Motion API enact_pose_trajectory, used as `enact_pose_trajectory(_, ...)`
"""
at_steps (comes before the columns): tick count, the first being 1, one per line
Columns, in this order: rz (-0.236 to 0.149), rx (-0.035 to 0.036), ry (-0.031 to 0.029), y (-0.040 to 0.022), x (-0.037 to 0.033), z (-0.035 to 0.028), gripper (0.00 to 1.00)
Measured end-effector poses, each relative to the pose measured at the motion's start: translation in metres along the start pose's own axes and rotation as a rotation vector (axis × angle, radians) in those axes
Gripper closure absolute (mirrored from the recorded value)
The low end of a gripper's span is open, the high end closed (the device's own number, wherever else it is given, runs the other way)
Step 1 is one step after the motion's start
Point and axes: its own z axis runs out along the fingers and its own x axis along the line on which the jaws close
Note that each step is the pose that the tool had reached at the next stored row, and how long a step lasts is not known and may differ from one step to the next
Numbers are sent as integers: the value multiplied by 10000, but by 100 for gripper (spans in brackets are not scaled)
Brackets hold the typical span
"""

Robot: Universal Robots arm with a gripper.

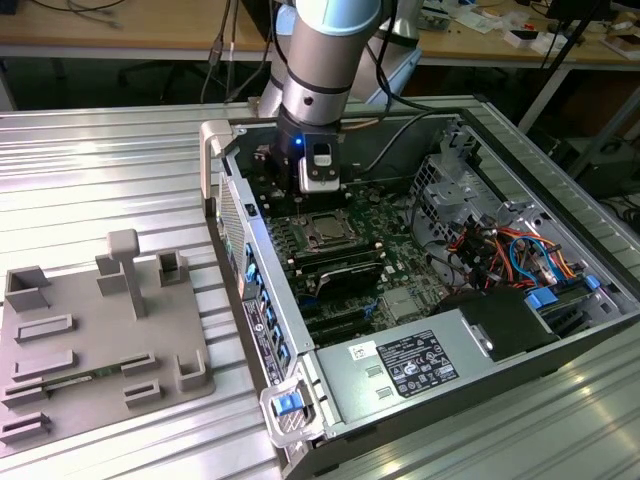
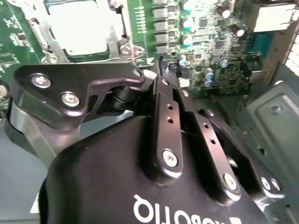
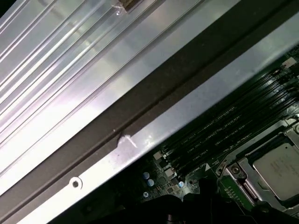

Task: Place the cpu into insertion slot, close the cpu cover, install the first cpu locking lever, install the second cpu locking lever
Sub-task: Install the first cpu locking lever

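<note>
Grey-silver square cpu (image 2: 77, 25) is seated in the silver-rimmed square insertion slot (image 1: 307, 235). The thin silver metal cpu cover (image 2: 117, 35) lies flat around it. I see my black gripper (image 2: 156, 70) hanging just beside the slot's edge, fingers pressed together with nothing between them. Long black memory slots (image 3: 224, 135) run near the slot's other side. The grey metal case wall (image 3: 154, 126) stands beyond them.
</note>
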Motion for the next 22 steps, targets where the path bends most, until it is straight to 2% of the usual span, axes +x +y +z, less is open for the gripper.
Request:
enact_pose_trajectory(7,-157,5,7,126,-170,7,89)
enact_pose_trajectory(11,-268,8,12,152,-205,10,89)
enact_pose_trajectory(13,-457,13,21,162,-219,12,89)
enact_pose_trajectory(22,-2311,67,102,166,-224,25,89)
